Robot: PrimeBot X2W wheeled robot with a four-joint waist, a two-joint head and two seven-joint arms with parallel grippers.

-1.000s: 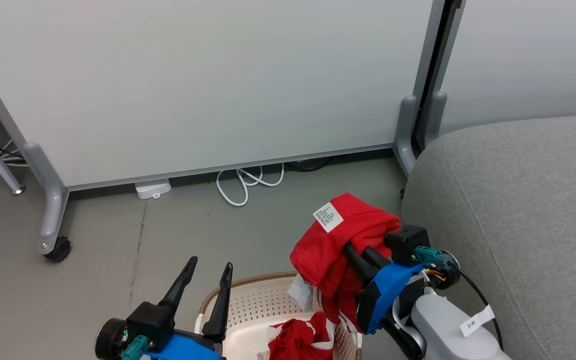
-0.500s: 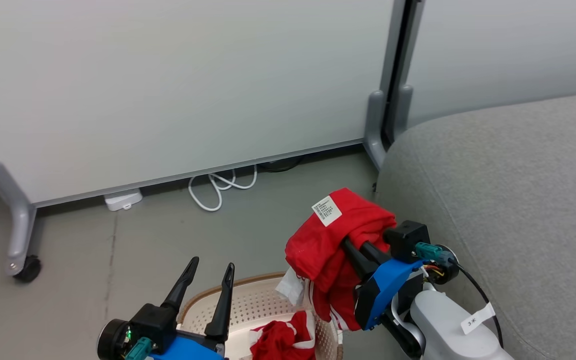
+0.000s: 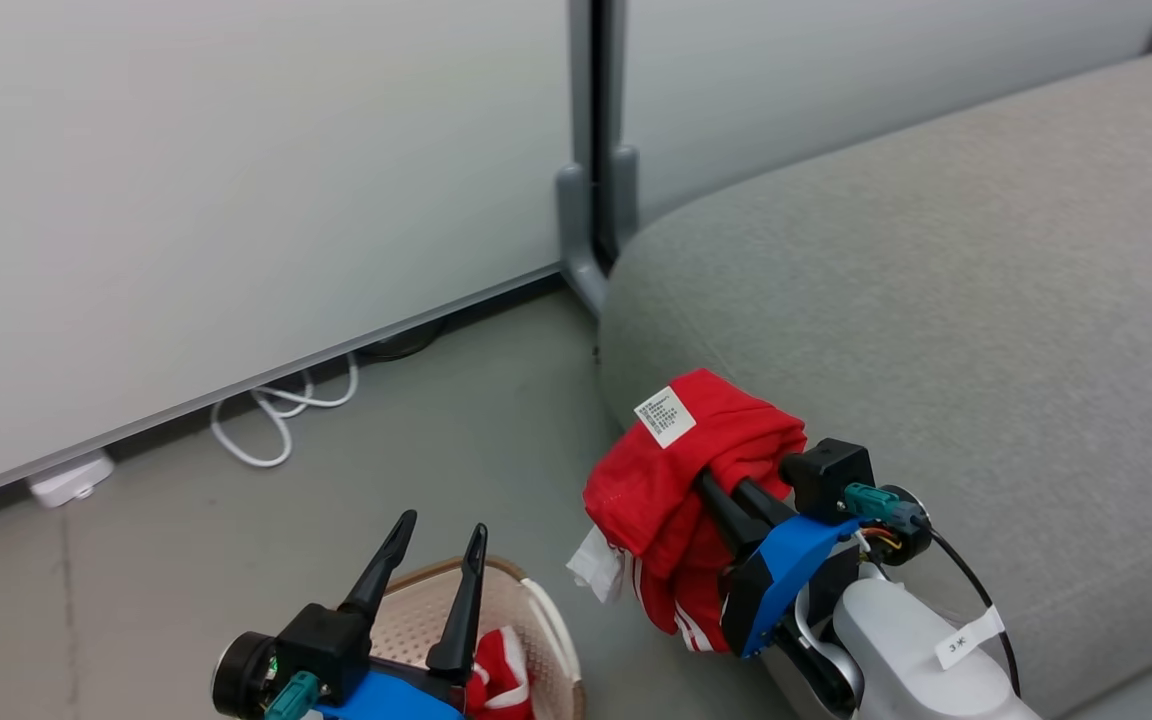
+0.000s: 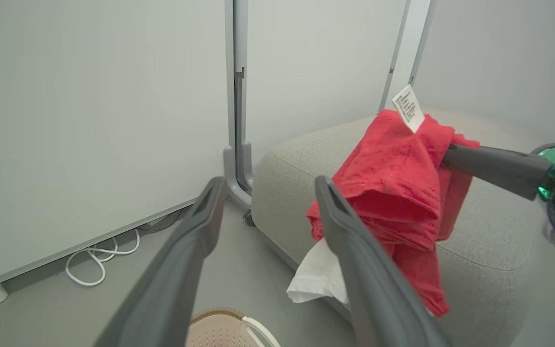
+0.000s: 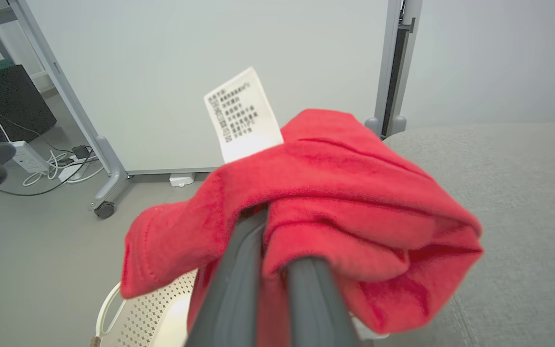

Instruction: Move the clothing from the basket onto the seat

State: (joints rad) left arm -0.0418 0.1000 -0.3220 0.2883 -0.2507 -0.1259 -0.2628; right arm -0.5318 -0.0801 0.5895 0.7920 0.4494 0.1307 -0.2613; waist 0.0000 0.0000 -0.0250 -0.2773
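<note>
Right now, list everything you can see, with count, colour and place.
red garment: one, red with white stripes and a white care label, hanging from the right tool near the seat's corner
second garment: one, red and white, in the basket
basket: one, cream with brown rim, on the floor
seat: one, light grey, right side
partition panels: two, pale grey, behind
cable: one, white, coiled at the panels' foot
left tool: one, dark, open, near the basket
right tool: one, dark, shut on the red garment
</note>
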